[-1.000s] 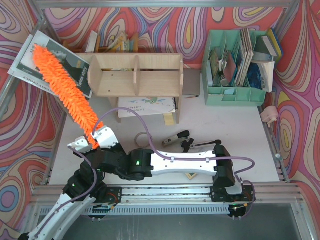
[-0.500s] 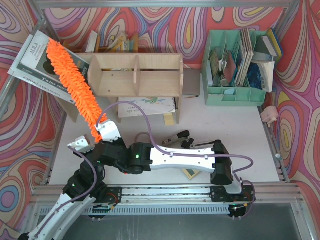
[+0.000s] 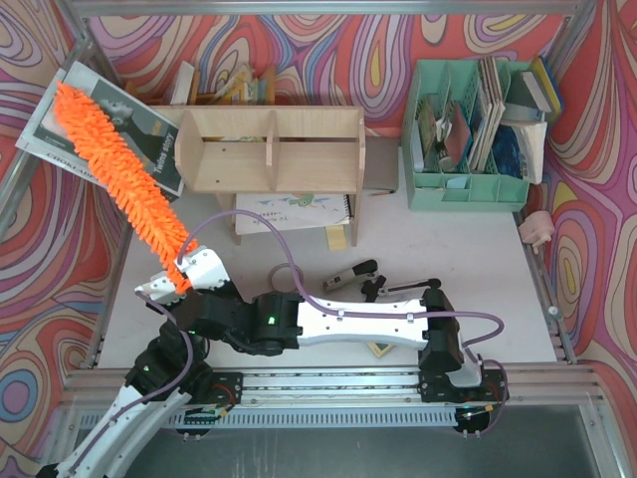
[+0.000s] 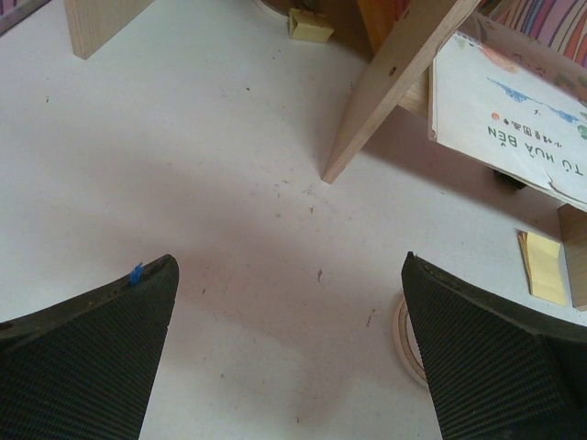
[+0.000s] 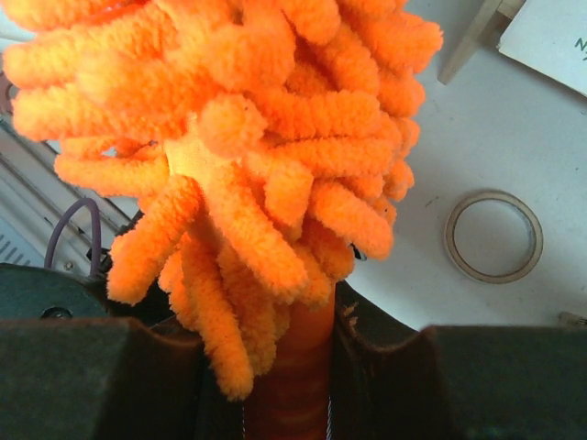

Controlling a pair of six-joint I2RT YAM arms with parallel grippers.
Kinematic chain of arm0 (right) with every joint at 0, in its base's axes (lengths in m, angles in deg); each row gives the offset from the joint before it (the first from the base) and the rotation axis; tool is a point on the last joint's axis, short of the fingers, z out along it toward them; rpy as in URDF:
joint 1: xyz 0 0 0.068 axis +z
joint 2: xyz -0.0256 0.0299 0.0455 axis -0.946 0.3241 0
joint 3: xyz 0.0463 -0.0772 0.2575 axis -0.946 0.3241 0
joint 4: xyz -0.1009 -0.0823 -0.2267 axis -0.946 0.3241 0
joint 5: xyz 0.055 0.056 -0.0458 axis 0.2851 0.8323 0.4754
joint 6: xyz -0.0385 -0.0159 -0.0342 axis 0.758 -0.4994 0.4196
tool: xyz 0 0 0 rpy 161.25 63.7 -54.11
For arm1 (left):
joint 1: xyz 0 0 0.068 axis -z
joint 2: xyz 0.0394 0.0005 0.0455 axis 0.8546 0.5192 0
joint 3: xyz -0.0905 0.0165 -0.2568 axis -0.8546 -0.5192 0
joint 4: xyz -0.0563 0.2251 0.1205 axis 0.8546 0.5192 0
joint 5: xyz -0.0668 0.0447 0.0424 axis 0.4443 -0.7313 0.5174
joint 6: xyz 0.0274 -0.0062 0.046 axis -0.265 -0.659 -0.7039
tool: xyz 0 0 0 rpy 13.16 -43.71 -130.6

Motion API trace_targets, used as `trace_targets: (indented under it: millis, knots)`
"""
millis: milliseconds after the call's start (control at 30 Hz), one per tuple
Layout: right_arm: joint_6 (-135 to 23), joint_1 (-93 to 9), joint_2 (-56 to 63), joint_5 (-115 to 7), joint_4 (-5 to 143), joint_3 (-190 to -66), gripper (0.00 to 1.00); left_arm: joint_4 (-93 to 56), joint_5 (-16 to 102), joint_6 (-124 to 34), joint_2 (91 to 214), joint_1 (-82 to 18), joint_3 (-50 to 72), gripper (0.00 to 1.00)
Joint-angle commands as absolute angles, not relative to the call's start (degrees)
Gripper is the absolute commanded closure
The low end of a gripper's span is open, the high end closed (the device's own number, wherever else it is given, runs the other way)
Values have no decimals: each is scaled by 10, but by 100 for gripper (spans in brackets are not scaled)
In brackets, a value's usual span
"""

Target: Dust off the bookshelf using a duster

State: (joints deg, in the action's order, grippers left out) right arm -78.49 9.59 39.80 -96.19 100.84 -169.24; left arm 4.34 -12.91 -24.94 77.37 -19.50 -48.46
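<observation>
The bookshelf (image 3: 274, 149) is a light plywood unit with a central divider, standing at the back middle of the table. One of its slanted wooden legs (image 4: 394, 82) shows in the left wrist view. The orange fluffy duster (image 3: 124, 184) slants up and to the left, with its tip left of the shelf's left panel and apart from it. My right gripper (image 3: 183, 279) is shut on the duster's orange stick handle (image 5: 293, 385), just below the shaggy head (image 5: 248, 137). My left gripper (image 4: 289, 259) hangs open over bare table, with nothing between its fingers.
A magazine (image 3: 55, 134) lies under the duster's head at the back left. A closed drawing book sits below the shelf. A tape ring (image 3: 284, 274) and a black clip (image 3: 353, 274) lie mid-table. A mint-green file organizer (image 3: 468, 129) stands at the back right.
The duster's head swung right toward the shelf's left panel, then back left to about where it began. The right gripper stayed shut on the handle. The left gripper stayed open.
</observation>
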Motion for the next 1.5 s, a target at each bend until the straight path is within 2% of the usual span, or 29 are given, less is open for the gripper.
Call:
trace_targets:
  millis: [0, 133, 300, 700, 1167, 1467]
  knots:
    - [-803, 85, 411, -963, 1002, -1714, 100, 41, -126, -258, 772, -197, -496, 1]
    - [-848, 60, 402, -929, 1022, -1679, 100, 40, -125, -258, 774, -197, -496, 1]
    - [-859, 58, 387, -944, 1026, -1654, 100, 39, -123, -259, 775, -197, -496, 1]
    - [-753, 86, 382, -943, 927, -1675, 100, 35, -123, -260, 782, -197, -496, 1]
    - [-838, 62, 406, -948, 1020, -1680, 100, 36, -123, -260, 779, -197, -496, 1]
    - [-741, 94, 384, -959, 921, -1681, 100, 39, -124, -260, 775, -197, -496, 1]
